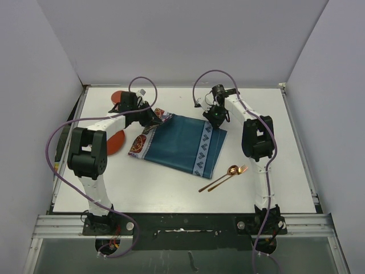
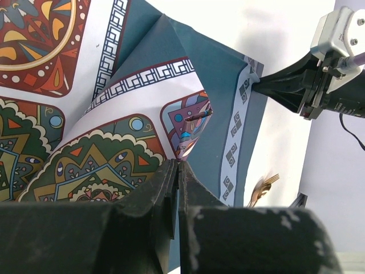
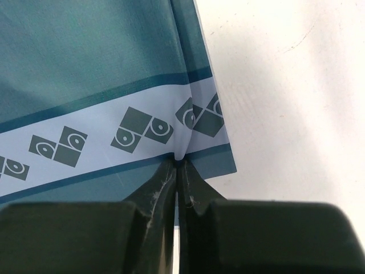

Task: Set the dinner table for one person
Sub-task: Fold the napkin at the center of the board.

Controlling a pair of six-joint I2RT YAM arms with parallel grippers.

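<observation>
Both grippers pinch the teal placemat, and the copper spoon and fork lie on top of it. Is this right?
No. The left gripper and right gripper do pinch the placemat, but the spoon and fork lie beside it on the dinner table; the top view shows this.

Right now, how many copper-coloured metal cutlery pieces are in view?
2: a copper spoon and a copper fork, side by side on the white tabletop, right of the teal placemat; more may hide underneath.

Teal placemat (image 1: pixel 182 142); white dinner table (image 1: pixel 159 191)
</observation>
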